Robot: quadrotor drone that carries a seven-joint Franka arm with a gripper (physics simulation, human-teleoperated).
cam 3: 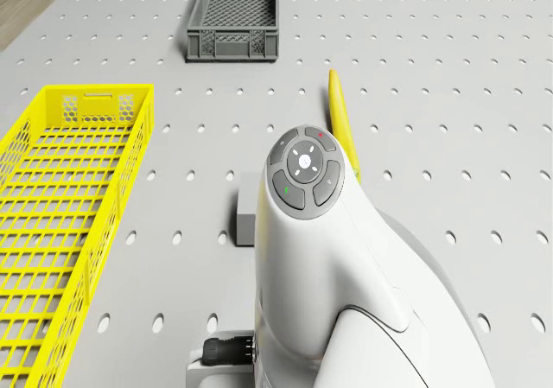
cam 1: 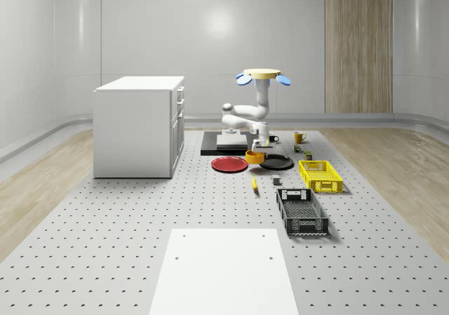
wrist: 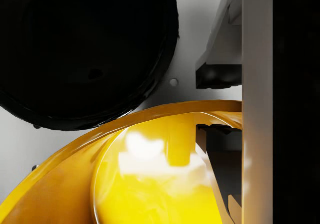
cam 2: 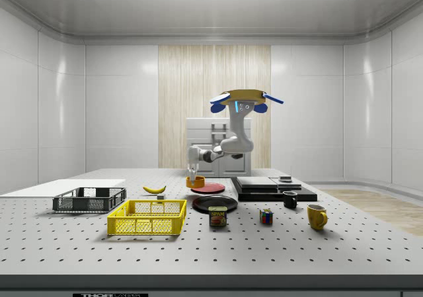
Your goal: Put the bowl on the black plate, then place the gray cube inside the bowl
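Looking down: you see the drone (cam 1: 262,75) hover above the table (cam 1: 126,245), near the black slab.
Gripper: your gripper (wrist: 220,104) pinches the rim of the orange bowl (cam 1: 255,157), one finger inside, one outside.
Bowl: between the red plate (cam 1: 229,164) and the black plate (cam 1: 276,163).
Gray cube: the gray cube (cam 3: 248,219) sits near the banana (cam 3: 341,122).

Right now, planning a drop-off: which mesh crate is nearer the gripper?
The yellow plastic mesh crate; the dark gray mesh crate lies farther from the gripper, past the yellow crate.
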